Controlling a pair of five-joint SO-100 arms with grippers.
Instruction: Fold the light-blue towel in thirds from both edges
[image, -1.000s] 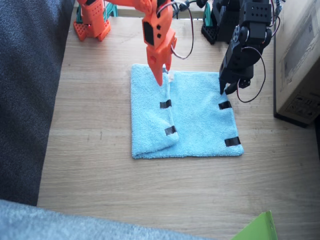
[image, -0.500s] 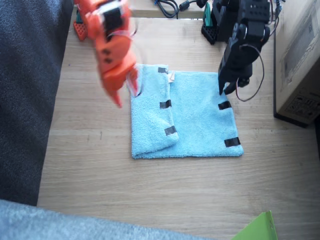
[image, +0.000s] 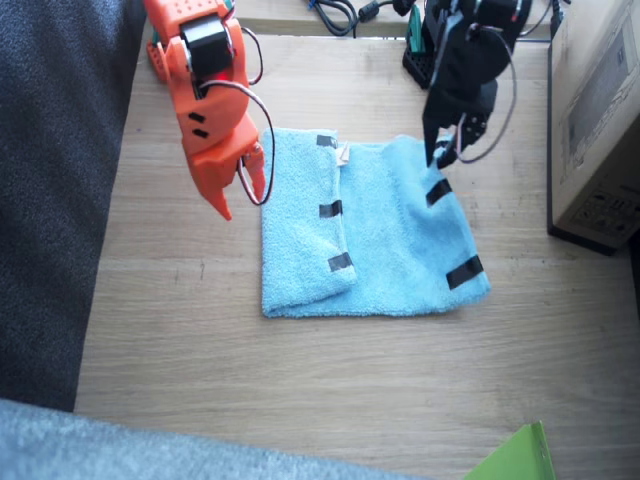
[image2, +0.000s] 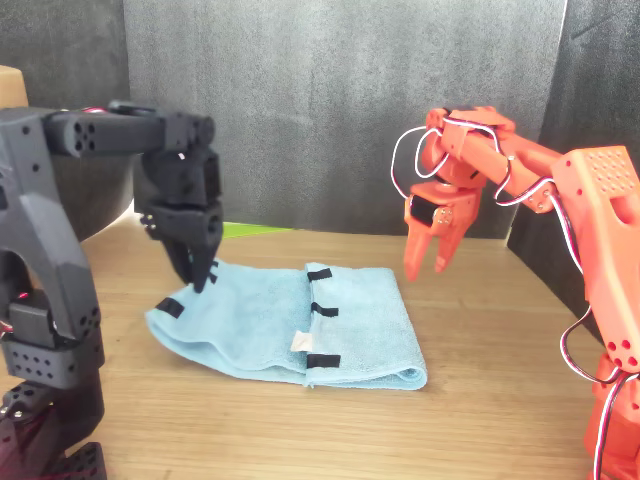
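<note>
Since a second ago my right end effector (image: 243, 192) has left the folded flap and hangs open, empty, just beside the light-blue towel (image: 385, 240) on the tabletop (image: 330, 390). Left end effector (image: 441, 157) pinches the unfolded edge (image: 452, 232), corner raised.

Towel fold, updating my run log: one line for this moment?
light-blue towel: one third folded | left tool: shut on far corner, lifting | right tool: open, clear
</note>
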